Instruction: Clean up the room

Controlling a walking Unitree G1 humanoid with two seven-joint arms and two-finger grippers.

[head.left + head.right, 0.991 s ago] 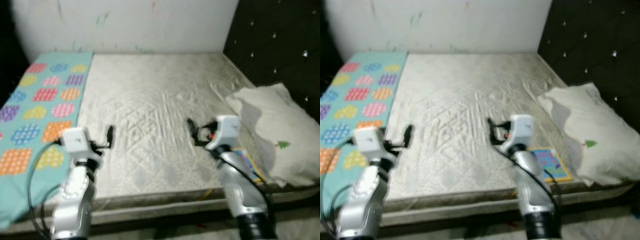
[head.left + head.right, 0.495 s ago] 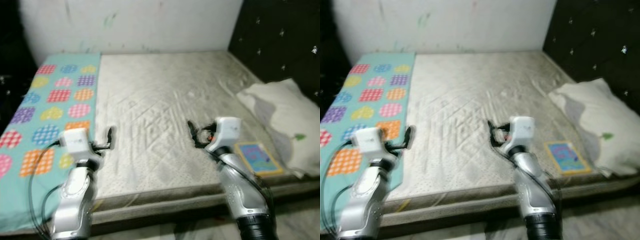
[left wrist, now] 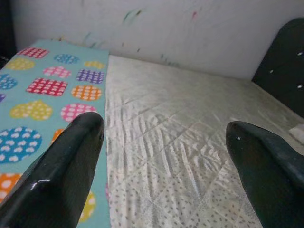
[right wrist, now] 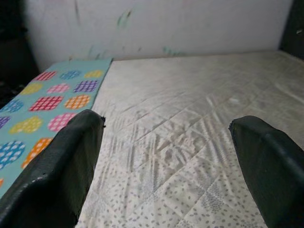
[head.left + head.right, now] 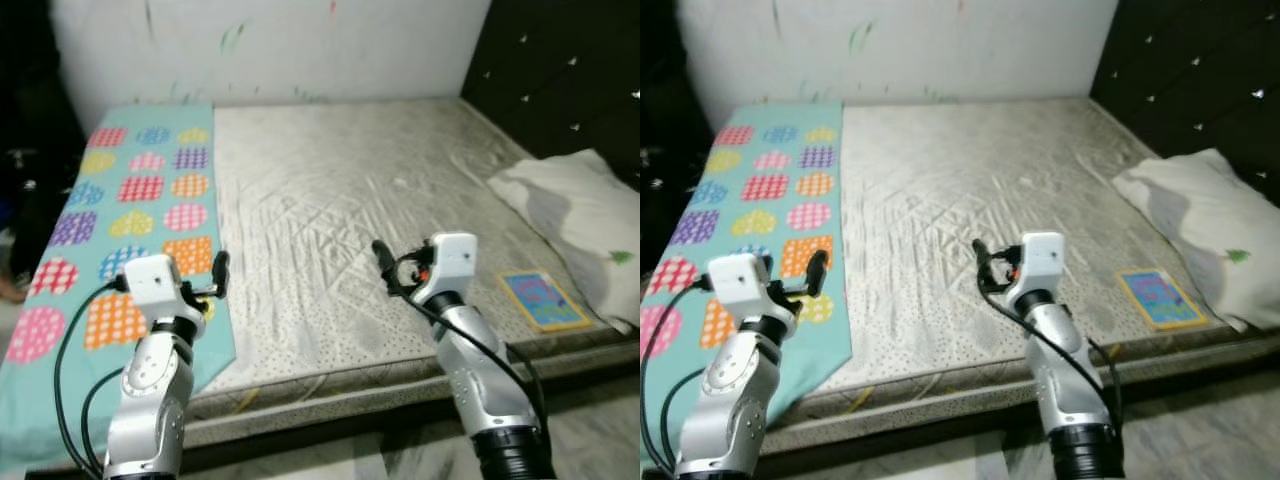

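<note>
On the mattress (image 5: 340, 210) we see a teal blanket (image 5: 110, 230) with coloured hearts spread flat along its left edge, a white pillow (image 5: 585, 215) at the right edge, and a small colourful book (image 5: 540, 298) flat near the front right corner.

Teal blanket (image 5: 120, 200), multicoloured patches

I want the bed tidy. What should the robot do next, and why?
Probably reach the right gripper toward the small colourful book lying near the mattress edge beside the pillow. Its jaws are open and holding nothing, and the book is on that side.
</note>
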